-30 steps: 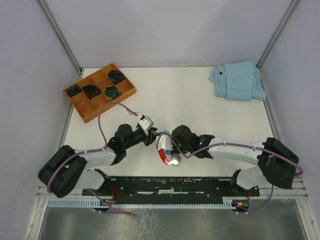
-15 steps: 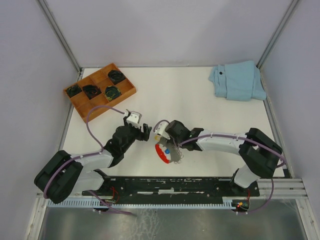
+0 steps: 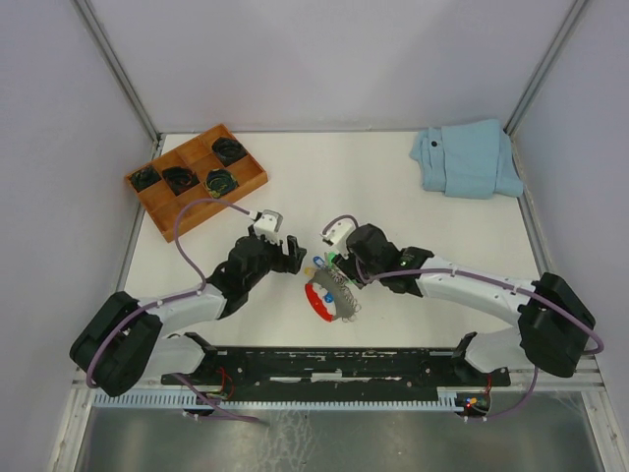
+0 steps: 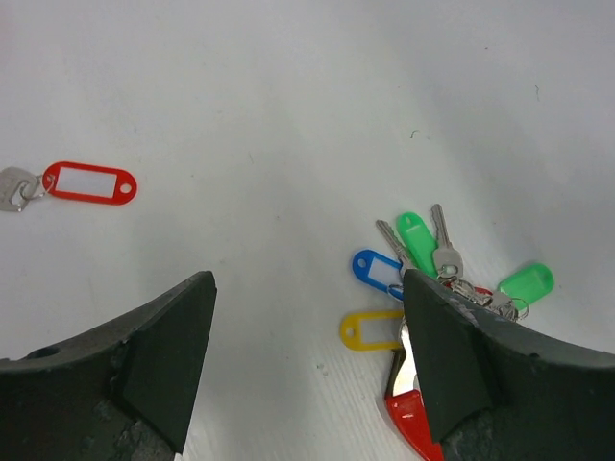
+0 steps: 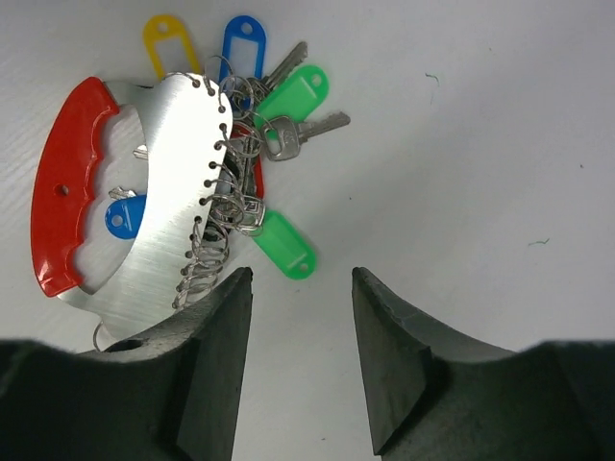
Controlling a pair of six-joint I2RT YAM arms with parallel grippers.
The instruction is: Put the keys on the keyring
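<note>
From above, the left gripper (image 3: pixel 287 254) and right gripper (image 3: pixel 337 259) hang near the keyring (image 3: pixel 329 295), touching nothing.

Left wrist: jaws wide and empty. The red-tagged key (image 4: pixel 72 183), its white label blank, lies well apart from the bunch.

Right wrist: jaws partly open and empty. A green-tagged key (image 5: pixel 291 104) lies against the keyring's rings.

I see the keyring (image 5: pixel 159 192) lying flat at the left of the right wrist view. It has a red curved band on a brushed silver plate edged with wire loops, with a yellow tag (image 5: pixel 165 38) and a blue tag (image 5: pixel 240 43) fanned above. Two green-tagged keys (image 5: pixel 293 96) lie against its loops. A red-tagged key (image 4: pixel 86 182) lies flat and well apart, at the left wrist view's left edge.
</note>
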